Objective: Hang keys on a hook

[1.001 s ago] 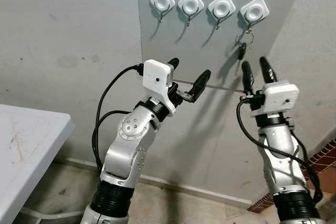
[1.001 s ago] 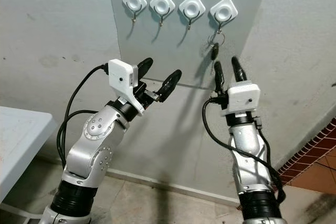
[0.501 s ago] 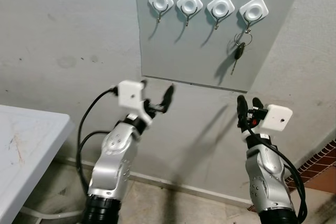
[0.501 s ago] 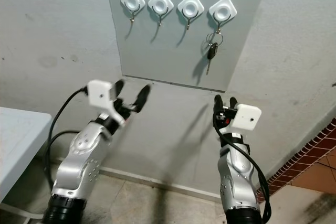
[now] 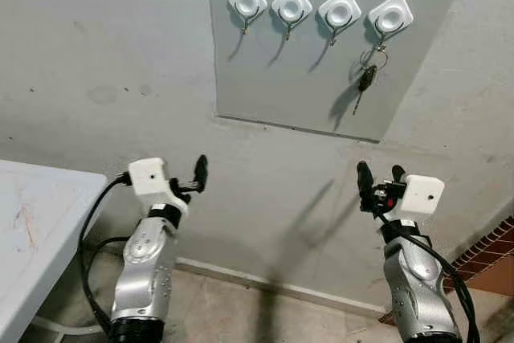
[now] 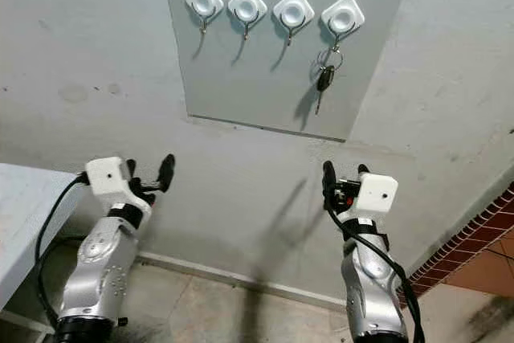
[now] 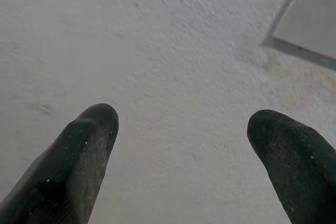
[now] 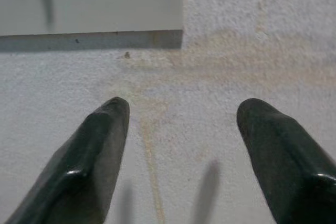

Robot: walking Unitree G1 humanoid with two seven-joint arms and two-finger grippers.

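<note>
A bunch of keys [image 5: 365, 78] with a black fob hangs from the rightmost hook [image 5: 389, 15] of a row of white hooks on a grey wall panel [image 5: 297, 78]. My right gripper [image 5: 380, 176] is open and empty, well below the keys and apart from them, pointing up at the wall. My left gripper [image 6: 148, 173] is also open and empty, low on the left beside the bare wall. In the wrist views the left gripper [image 7: 184, 124] and the right gripper [image 8: 181, 114] each stand with jaws wide apart, nothing between them, facing the plaster near the panel's lower edge.
Three other hooks [image 5: 291, 7] on the panel carry nothing. A white table [image 5: 32, 222] juts in at the lower left. A brick-patterned floor strip [image 5: 491, 269] lies at the lower right, and the wall meets the floor along a skirting line [image 5: 265, 287].
Both arms have dropped from panel height to well below it, and both grippers remain open. The keys stay hanging on the rightmost hook.
</note>
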